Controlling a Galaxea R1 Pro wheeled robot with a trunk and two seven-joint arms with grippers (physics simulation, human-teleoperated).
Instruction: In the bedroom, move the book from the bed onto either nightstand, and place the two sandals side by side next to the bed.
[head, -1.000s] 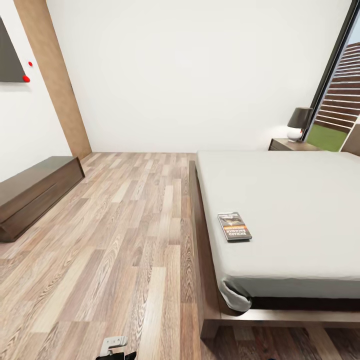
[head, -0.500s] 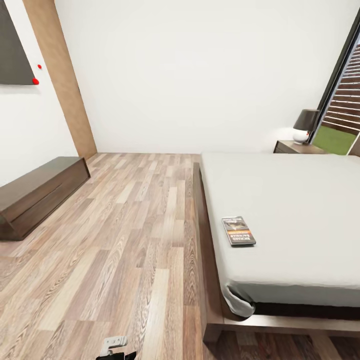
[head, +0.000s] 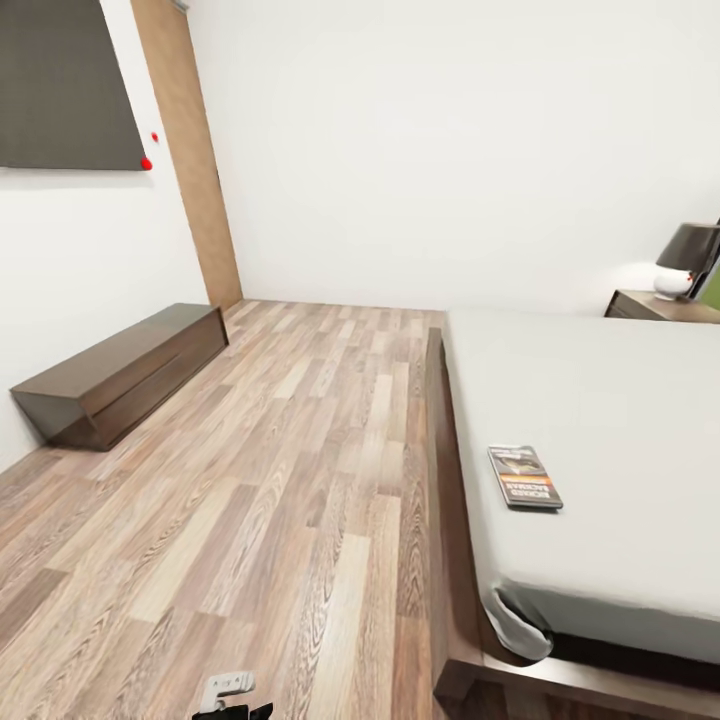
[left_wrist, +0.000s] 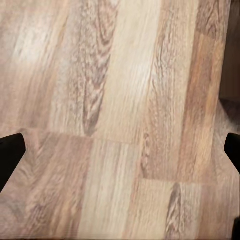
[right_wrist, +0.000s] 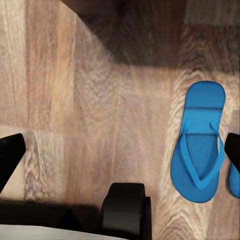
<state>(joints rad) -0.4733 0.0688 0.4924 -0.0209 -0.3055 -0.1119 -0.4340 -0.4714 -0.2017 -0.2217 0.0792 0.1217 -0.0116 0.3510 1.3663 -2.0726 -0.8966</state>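
The dark thin paperback book (head: 524, 477) lies on the pale grey mattress bed (head: 600, 400) at one o'clock; both grippers' fingers are spread, empty.

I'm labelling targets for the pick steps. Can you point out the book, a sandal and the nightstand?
book (head: 524, 477): head view, middle of its cover.
sandal (right_wrist: 198, 150): right wrist view, on the sole between its straps.
nightstand (head: 650, 305): head view, on its top.

A bedroom: low bed (head: 600, 400), nightstand (head: 660, 306) with lamp (head: 686, 258), wood-plank floor (head: 280, 480), white walls.
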